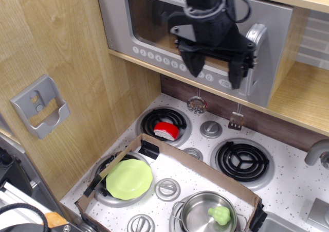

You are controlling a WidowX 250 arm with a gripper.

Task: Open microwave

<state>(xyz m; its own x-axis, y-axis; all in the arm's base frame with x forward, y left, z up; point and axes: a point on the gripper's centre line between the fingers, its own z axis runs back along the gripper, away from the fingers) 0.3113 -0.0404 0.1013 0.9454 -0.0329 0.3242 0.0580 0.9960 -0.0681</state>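
The wide silver-grey plastic toy microwave (154,29) sits on a light wooden shelf (303,95) above the back edge of the speckled white toy stovetop (293,185), its door flush with the body and its big loop handle (255,62) at the right end of the door. The black robot gripper (213,70) hangs in front of the door's clear window, its two dark fingers (236,72) spread apart with nothing between them, the right finger just beside the handle; whether it touches the handle cannot be told. A row of round white buttons (154,58) runs along the door's lower edge, and the clock display at the top is partly hidden by the arm. On the stovetop, a red-and-white toy piece (166,130) lies on the black coil burner (163,120) at the back left, and another black coil burner (242,160) sits at the back right. A brown cardboard frame (200,166) (bottomless, with low walls) stands around the front part, enclosing a lime-green round plate (129,178) near the front left corner and a small steel pot (205,212) with a green toy vegetable (219,215) inside near the front edge. A grey plastic wall bracket (39,105) is fixed to the wooden side panel on the left.
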